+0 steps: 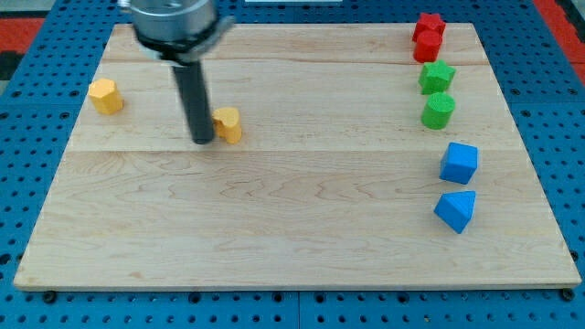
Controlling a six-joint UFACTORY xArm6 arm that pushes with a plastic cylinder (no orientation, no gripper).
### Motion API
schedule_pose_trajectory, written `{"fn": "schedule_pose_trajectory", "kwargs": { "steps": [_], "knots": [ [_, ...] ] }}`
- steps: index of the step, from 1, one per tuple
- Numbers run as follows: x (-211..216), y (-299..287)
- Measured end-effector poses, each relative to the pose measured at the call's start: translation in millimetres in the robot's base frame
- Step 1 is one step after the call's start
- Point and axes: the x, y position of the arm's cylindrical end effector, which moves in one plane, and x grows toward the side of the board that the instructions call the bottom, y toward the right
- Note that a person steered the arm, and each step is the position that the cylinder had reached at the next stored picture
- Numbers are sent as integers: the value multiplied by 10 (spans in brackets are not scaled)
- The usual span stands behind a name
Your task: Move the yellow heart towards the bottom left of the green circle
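The yellow heart [228, 124] lies on the wooden board [292, 228] left of centre, in the upper half. My tip [203, 141] stands right at the heart's left side, touching or nearly touching it. The green circle [438, 111] sits far off at the view's right, just below a green star [436, 77]. The rod hides a little of the heart's left edge.
A yellow hexagon-like block [106, 95] sits at the view's far left. Two red blocks [428, 37] are stacked close at the top right. A blue cube [459, 163] and a blue wedge-shaped block [455, 210] lie at the lower right.
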Motion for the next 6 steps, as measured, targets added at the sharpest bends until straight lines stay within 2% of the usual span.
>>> {"fn": "schedule_pose_trajectory", "kwargs": {
  "steps": [1,4,5,6],
  "knots": [
    [-61,-344],
    [-290,527],
    [-279,1113],
    [-259,1414]
  ]
}}
